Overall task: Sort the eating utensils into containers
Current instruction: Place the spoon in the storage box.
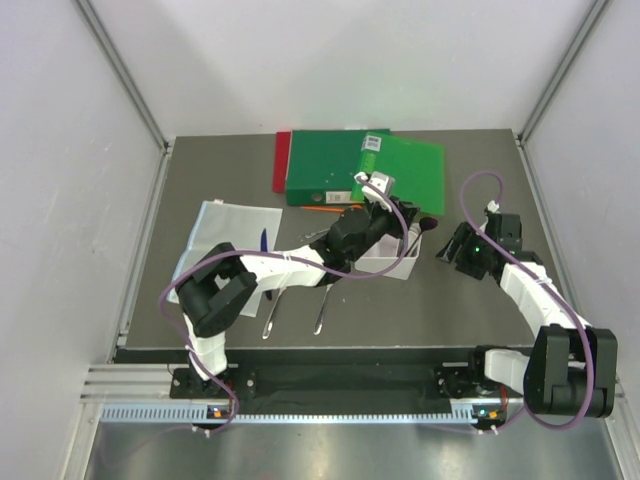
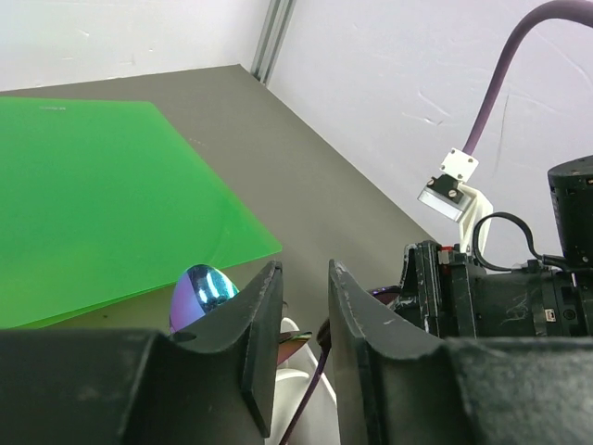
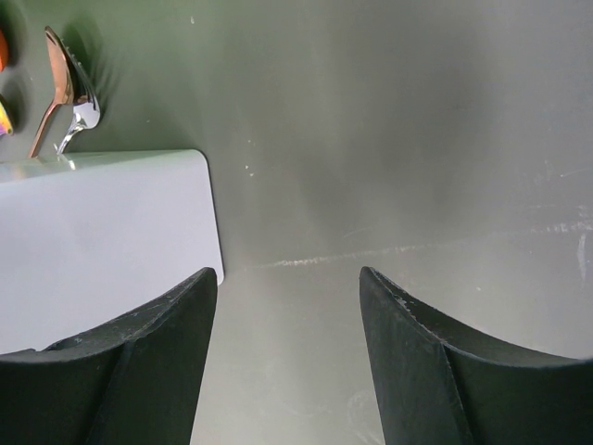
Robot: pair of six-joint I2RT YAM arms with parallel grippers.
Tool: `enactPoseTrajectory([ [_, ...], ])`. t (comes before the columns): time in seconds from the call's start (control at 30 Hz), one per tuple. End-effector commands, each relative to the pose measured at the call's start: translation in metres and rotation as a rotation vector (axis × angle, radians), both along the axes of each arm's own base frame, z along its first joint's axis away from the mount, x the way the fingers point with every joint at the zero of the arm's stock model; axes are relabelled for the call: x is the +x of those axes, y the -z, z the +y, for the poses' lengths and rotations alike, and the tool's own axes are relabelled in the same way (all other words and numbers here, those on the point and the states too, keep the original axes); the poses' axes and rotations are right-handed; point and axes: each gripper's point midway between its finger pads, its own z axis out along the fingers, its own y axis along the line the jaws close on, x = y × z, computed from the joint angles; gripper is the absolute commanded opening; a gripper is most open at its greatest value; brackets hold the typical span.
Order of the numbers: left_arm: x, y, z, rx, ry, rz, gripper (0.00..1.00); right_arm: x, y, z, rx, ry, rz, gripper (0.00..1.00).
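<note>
The white bin (image 1: 385,268) stands mid-table, and my left gripper (image 1: 392,225) hovers over its right end. In the left wrist view that gripper (image 2: 304,269) is open by a narrow gap. A thin purple utensil (image 2: 305,393) runs below the gap into the bin (image 2: 301,385), touching neither finger. A rainbow spoon bowl (image 2: 199,292) sticks up to the left. My right gripper (image 1: 452,245) is open and empty just right of the bin; in its own view (image 3: 287,273) the bin (image 3: 111,241) lies at the left with a spoon (image 3: 85,111) beyond.
Two silver utensils (image 1: 274,305) (image 1: 321,308) lie on the table in front of the bin. A dark blue one (image 1: 263,240) rests by the clear sheet (image 1: 215,235). An orange one (image 1: 322,209) lies beside the green folder (image 1: 400,170) and the red folder (image 1: 281,160).
</note>
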Motion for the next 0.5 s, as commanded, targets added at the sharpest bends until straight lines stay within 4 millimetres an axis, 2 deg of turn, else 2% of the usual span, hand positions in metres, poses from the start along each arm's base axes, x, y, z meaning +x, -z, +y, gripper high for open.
enactPoseTrajectory([
  [0.0, -0.004, -0.029, 0.002, -0.044, 0.005, -0.047, 0.33, 0.006, -0.008, -0.003, -0.012, -0.004, -0.055, 0.63],
  [0.13, -0.004, -0.030, 0.003, -0.039, -0.003, -0.052, 0.35, 0.006, -0.007, -0.003, -0.011, -0.005, -0.055, 0.63],
  [0.2, -0.003, -0.033, 0.007, -0.039, -0.011, -0.056, 0.40, 0.007, -0.008, -0.003, -0.012, -0.006, -0.058, 0.63],
  [0.23, -0.003, -0.036, 0.008, -0.035, -0.014, -0.066, 0.46, 0.008, -0.007, -0.004, -0.012, -0.004, -0.058, 0.63],
  [0.33, -0.001, -0.054, 0.011, -0.034, -0.030, -0.094, 0.53, 0.008, -0.006, -0.004, -0.014, -0.006, -0.056, 0.63],
  [0.37, 0.000, -0.071, 0.012, -0.054, -0.036, -0.114, 0.53, 0.008, -0.005, -0.003, -0.013, -0.007, -0.055, 0.64],
  [0.43, 0.005, -0.082, 0.014, -0.045, -0.043, -0.122, 0.54, 0.008, -0.006, -0.004, -0.012, -0.004, -0.056, 0.63],
  [0.47, 0.007, -0.103, 0.016, -0.071, -0.049, -0.144, 0.54, 0.008, -0.006, -0.003, -0.010, -0.004, -0.056, 0.64],
])
